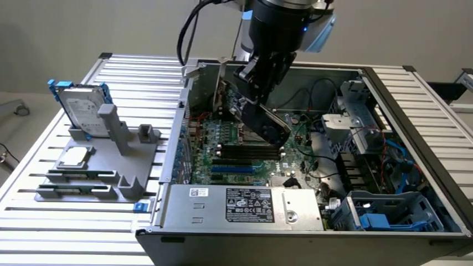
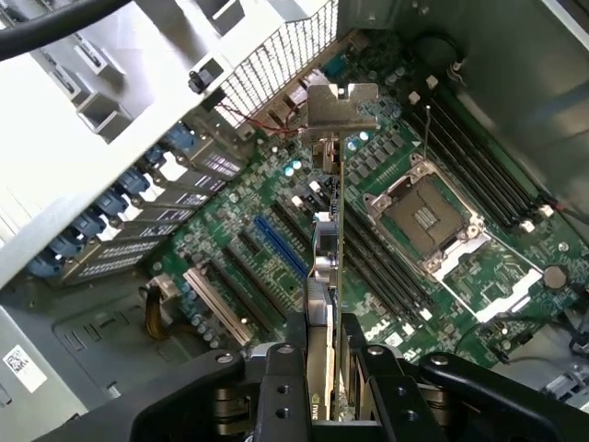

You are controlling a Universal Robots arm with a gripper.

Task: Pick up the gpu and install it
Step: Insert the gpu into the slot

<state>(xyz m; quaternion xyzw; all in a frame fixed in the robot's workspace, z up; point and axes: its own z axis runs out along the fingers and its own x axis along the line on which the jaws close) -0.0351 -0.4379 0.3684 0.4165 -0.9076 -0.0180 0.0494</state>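
The tool [image 1: 256, 77] pinched the gpu [image 1: 263, 119] near its middle, its fingers [image 2: 276, 387] pressed against both faces of the card. The gpu hung tilted inside the open computer case [image 1: 414, 111], above the motherboard [image 1: 229, 136]. I could not tell whether its lower end touched anything. In the wrist view the gpu [image 2: 329, 267] showed edge-on, its silver bracket [image 2: 342, 106] at the far end, near the case's perforated rear wall [image 2: 276, 64] and thin red wires [image 2: 262, 124]. Under it ran the expansion slots, one of them blue [image 2: 281, 244], with the CPU socket [image 2: 428, 216] and long black memory slots [image 2: 474, 157] beside it. A power supply [image 1: 244, 205] filled the case's near corner. On the slatted surface [image 1: 44, 233], well apart, a hard drive [image 1: 80, 108] stood in a grey fixture [image 1: 111, 160].
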